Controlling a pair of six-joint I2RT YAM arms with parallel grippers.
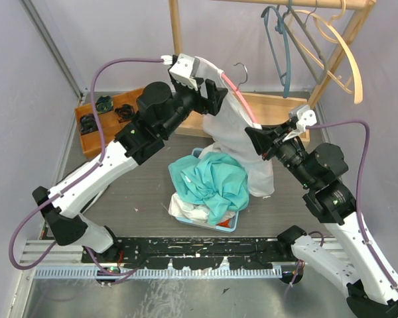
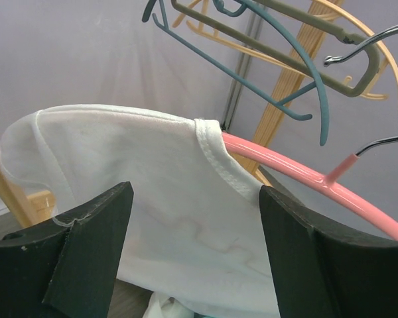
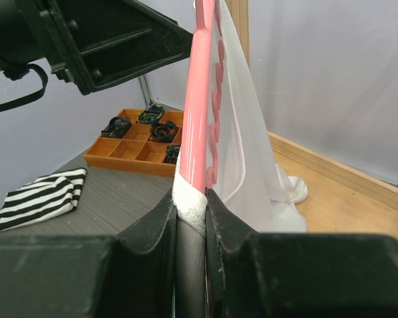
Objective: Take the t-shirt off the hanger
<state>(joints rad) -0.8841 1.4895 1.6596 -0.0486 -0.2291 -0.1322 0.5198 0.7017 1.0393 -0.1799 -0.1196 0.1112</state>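
Above the far side of the basket (image 1: 233, 225) the t-shirt (image 1: 229, 132) is on the hanger (image 1: 239, 96), which is tilted steeply with its wire hook pointing up and away from the basket. One white shoulder is draped over the upper arm of the hanger. The lower pink arm is bare where it runs past the collar. The shirt's bottom edge sags down beside the basket's far right corner. The left gripper (image 1: 215, 98) is up above the basket's far left side with its fingers spread wide. The covered shoulder lies in the gap between them, and I can't tell whether either finger touches the cloth. The right gripper (image 1: 254, 138), above the basket's far right side, is pinched tight on the low end of the hanger, with a bunched strip of white fabric caught at the jaws. A teal cloth (image 1: 212, 182) is heaped in the basket. An orange tray (image 1: 86, 136) sits well off to the basket's far left, and a striped cloth (image 3: 43, 195) lies flat on the table near it. Behind the basket stands a wooden rack (image 1: 176, 26) with spare hangers (image 1: 312, 40) dangling from its rail.
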